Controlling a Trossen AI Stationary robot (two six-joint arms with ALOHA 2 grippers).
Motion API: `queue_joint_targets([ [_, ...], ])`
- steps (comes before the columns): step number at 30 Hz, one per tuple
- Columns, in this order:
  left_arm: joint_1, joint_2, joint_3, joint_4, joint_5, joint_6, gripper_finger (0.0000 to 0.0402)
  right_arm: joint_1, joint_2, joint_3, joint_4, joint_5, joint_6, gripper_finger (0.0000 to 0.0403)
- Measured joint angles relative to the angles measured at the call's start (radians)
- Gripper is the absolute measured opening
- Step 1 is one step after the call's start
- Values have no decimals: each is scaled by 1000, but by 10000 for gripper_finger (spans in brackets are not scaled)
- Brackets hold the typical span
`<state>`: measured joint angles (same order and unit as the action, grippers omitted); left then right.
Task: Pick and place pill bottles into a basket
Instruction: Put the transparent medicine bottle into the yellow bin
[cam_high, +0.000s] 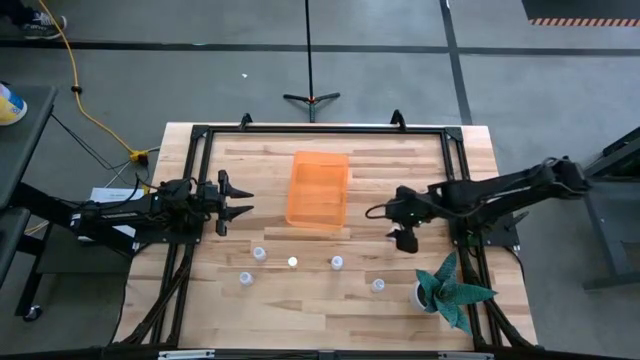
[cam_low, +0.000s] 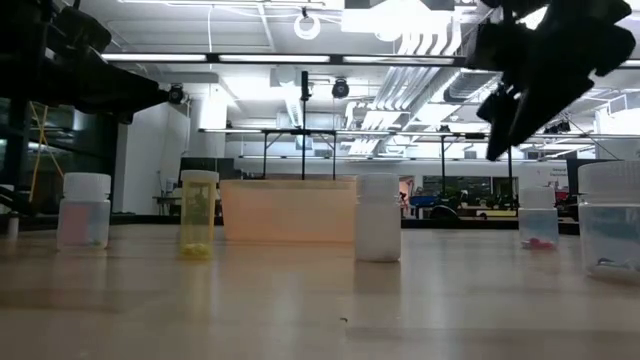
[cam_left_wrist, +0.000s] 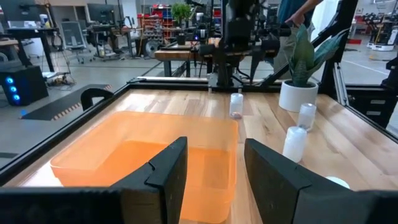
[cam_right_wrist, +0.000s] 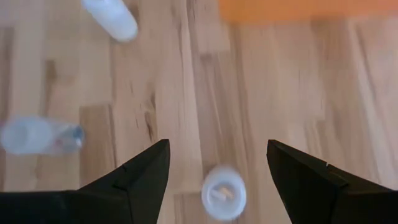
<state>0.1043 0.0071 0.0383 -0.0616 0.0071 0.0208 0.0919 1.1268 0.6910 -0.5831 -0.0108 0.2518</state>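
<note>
Right gripper sits right of centre in the high view, jaws wide, pointing down at the bench; nothing held. In its wrist view one pill bottle stands between the jaws at the bottom edge, likely the bottle mostly hidden under the gripper in the high view. Basket lies upper centre and looks empty; five bottles are visible in a loose row below it.

Judgement: centre over the cap, descend straight, then close on the body. It is light and tips easily.

Left gripper waits just left of the basket, jaws apart.
</note>
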Motion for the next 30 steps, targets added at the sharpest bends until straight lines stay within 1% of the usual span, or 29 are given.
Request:
queue_joint_targets([
  [7, 0, 0, 0, 1, 0, 0, 193, 1, 73, 0, -57, -49, 37, 259],
  [20, 0, 0, 0, 1, 0, 0, 193, 1, 186, 1, -86, -17, 43, 257],
  [24, 0, 0, 0, 1, -1, 0, 193, 1, 202, 1, -86, -14, 74, 238],
  [30, 0, 0, 0, 1, -2, 0, 193, 1, 202, 2, -82, -20, 92, 190],
])
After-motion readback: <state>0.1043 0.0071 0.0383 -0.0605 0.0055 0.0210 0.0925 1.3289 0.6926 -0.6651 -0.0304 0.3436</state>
